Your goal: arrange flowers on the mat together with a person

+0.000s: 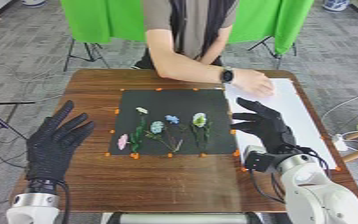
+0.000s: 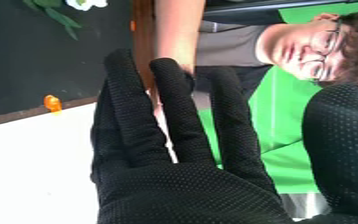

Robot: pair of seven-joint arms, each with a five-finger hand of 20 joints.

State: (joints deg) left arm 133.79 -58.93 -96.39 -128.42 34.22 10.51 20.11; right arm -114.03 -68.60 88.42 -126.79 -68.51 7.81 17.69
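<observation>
left hand (image 1: 51,155) spread | right hand (image 1: 269,130) spread | person's hand (image 1: 254,84) over white sheet (image 1: 291,105) | flowers (image 1: 199,120) on black mat (image 1: 167,98)

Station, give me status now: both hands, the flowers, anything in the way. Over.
Left hand open, left of black mat. Right hand open, above white sheet. Flowers lying on mat. Person's hand at sheet's far end, possibly in way.

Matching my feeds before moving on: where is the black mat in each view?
Head view: the black mat lies mid-table under the flowers, left of the white sheet.
Right wrist view: the mat is beyond the right hand.
Shared landmark: the white sheet.
</observation>
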